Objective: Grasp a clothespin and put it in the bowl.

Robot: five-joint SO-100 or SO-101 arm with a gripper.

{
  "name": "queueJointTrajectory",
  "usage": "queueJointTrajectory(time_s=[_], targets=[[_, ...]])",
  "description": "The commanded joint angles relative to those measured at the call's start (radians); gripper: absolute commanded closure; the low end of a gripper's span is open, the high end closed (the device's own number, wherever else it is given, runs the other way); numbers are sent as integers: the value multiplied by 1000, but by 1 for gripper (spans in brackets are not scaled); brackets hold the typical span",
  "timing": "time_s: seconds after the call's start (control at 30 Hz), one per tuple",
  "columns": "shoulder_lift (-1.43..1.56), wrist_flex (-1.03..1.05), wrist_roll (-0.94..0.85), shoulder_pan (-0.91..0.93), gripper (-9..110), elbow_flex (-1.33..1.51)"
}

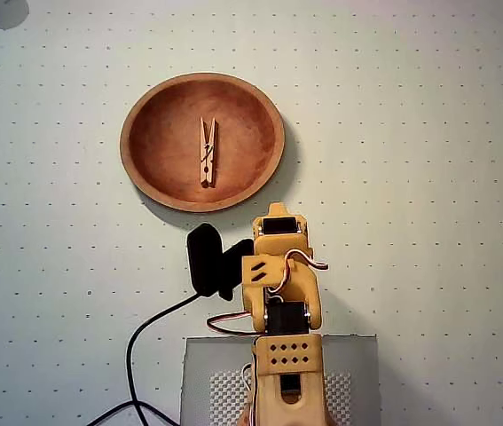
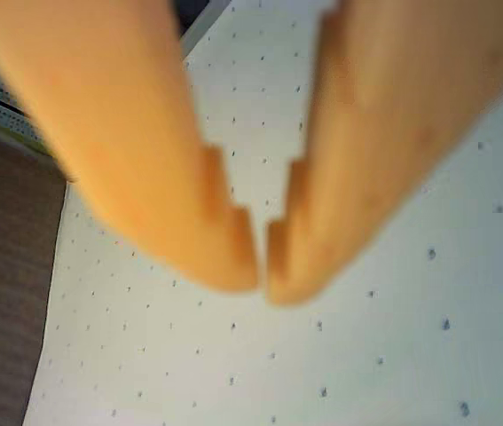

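A light-wood clothespin (image 1: 208, 153) lies lengthwise in the middle of the round wooden bowl (image 1: 145, 173), which sits upper left of centre in the overhead view. My yellow arm (image 1: 282, 275) is folded back near its base, below and to the right of the bowl and clear of it. In the wrist view my gripper (image 2: 263, 271) is shut, its two orange fingertips almost touching with nothing between them, above the dotted white table. Neither the bowl nor the clothespin shows in the wrist view.
A black camera housing (image 1: 208, 257) and its cable (image 1: 140, 342) sit left of the arm. The arm's grey base plate (image 1: 211, 373) lies at the bottom edge. The table's left edge (image 2: 47, 257) shows in the wrist view.
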Motion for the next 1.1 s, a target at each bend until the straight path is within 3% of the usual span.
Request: queueJointTrajectory(time_s=[0.0,0.47,0.8,1.07], targets=[[77,-25,8,12,103,34],[374,-21,8,14,103,322],[543,265,6,14,103,313],[540,270,8,58,103,313]])
